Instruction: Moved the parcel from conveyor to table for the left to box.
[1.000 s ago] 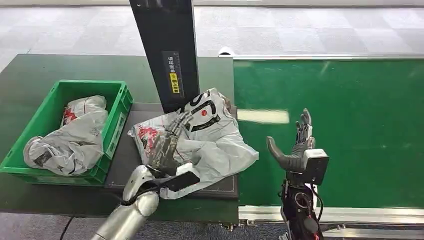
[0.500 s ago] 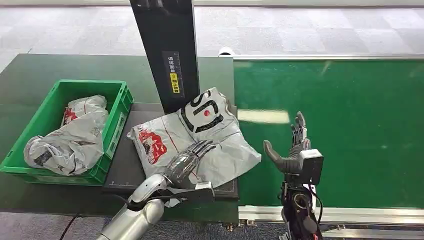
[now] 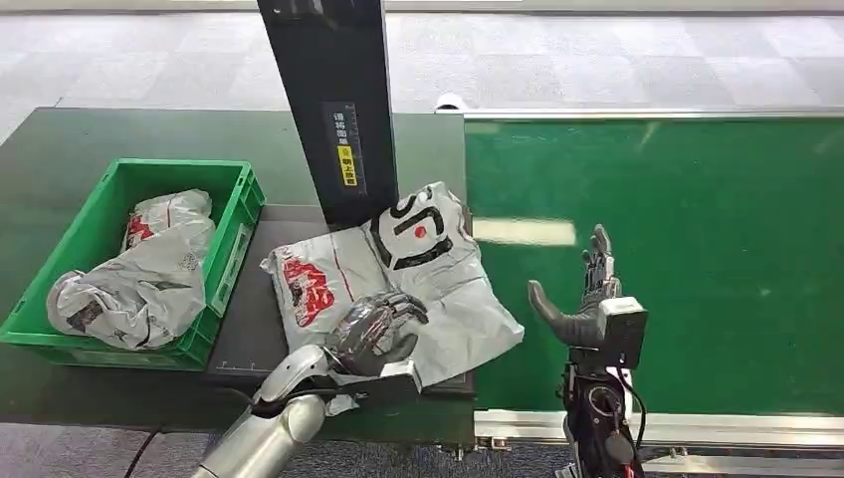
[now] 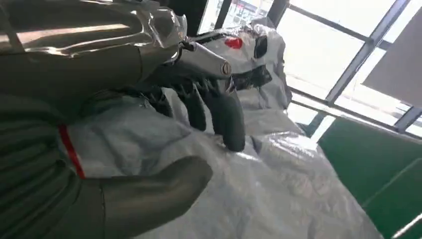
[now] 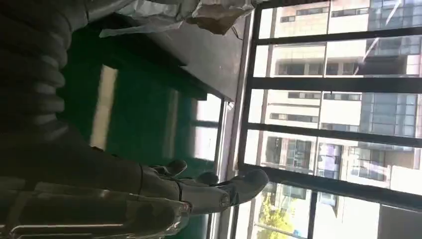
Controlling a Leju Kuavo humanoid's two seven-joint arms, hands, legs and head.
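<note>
Nearest my body, my left hand (image 3: 376, 329) lies on the near part of the parcel (image 3: 438, 289), fingers curled down into the grey plastic; my left wrist view shows the fingers (image 4: 226, 117) pressing into the crinkled film with the thumb underneath and apart, so I judge the grip only half made. To do this well I should gather a firm fold between thumb and fingers before lifting, since slack film slips, then carry it low to the green crate (image 3: 60, 299), where another bagged parcel (image 3: 139, 269) already lies. The parcel rests on the dark platform (image 3: 249, 329) on the table, its right corner reaching just over the green conveyor belt (image 3: 697, 249). My right hand (image 3: 582, 299) stands over the belt, spread and holding nothing. On the parcel I make out a red printed mark (image 3: 307, 284) and large black letters I cannot read surely. Farther back, the black column (image 3: 328, 60) carries a label (image 3: 345, 144) with small characters, too small to read.
</note>
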